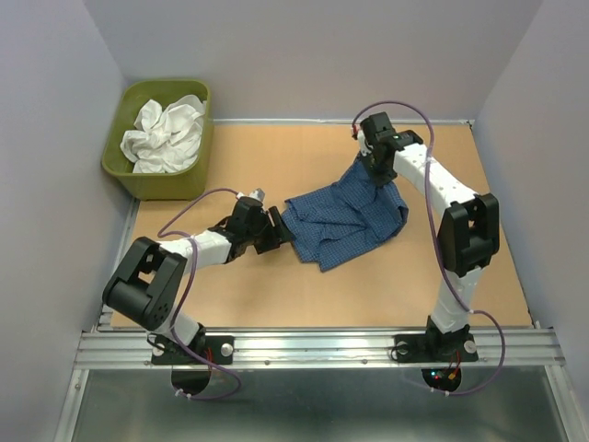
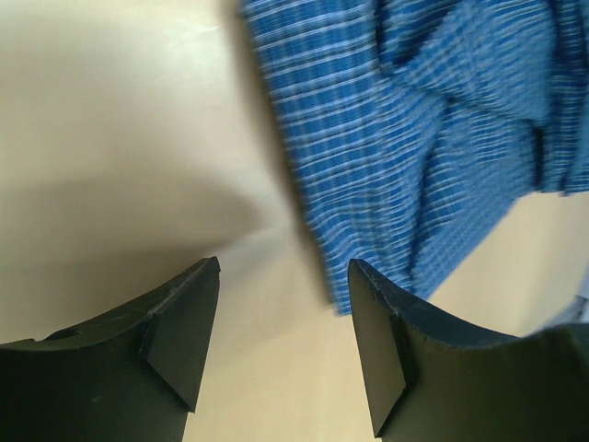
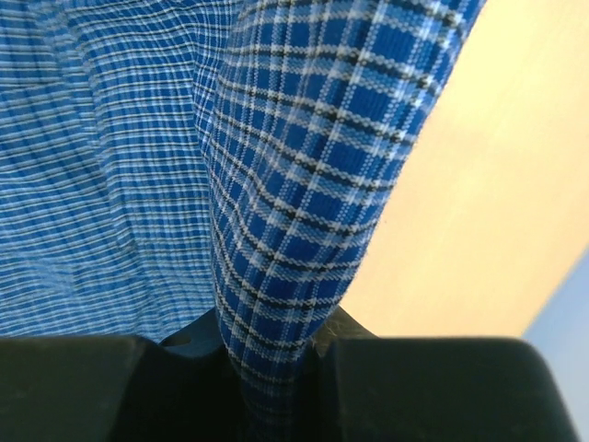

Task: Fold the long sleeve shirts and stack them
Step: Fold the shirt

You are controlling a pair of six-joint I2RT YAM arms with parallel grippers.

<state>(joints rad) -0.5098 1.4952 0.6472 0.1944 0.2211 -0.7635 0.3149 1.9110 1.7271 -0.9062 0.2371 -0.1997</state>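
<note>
The blue checked shirt [image 1: 345,221] lies crumpled in the middle of the table [image 1: 276,295], and its far end is pulled up off the wood. The right gripper [image 1: 373,164] has that end, with its two fingers pinched tight on a fold of the cloth, as the right wrist view shows. The left gripper [image 1: 276,230] is down low, just beside the left edge of the shirt. Its jaws stand apart with only bare table between them, and the shirt's edge is close to one finger [image 2: 382,354]. The white garment [image 1: 166,133] sits bunched up in the green tub [image 1: 170,184] at the far left corner, well apart from both arms. So this looks like an early step: spreading the blue shirt flat so it can be folded. Next, I think the left gripper must slide onto the shirt's edge and close on it, so both arms can pull the cloth straight. If it closes too soon it may grab nothing
</note>
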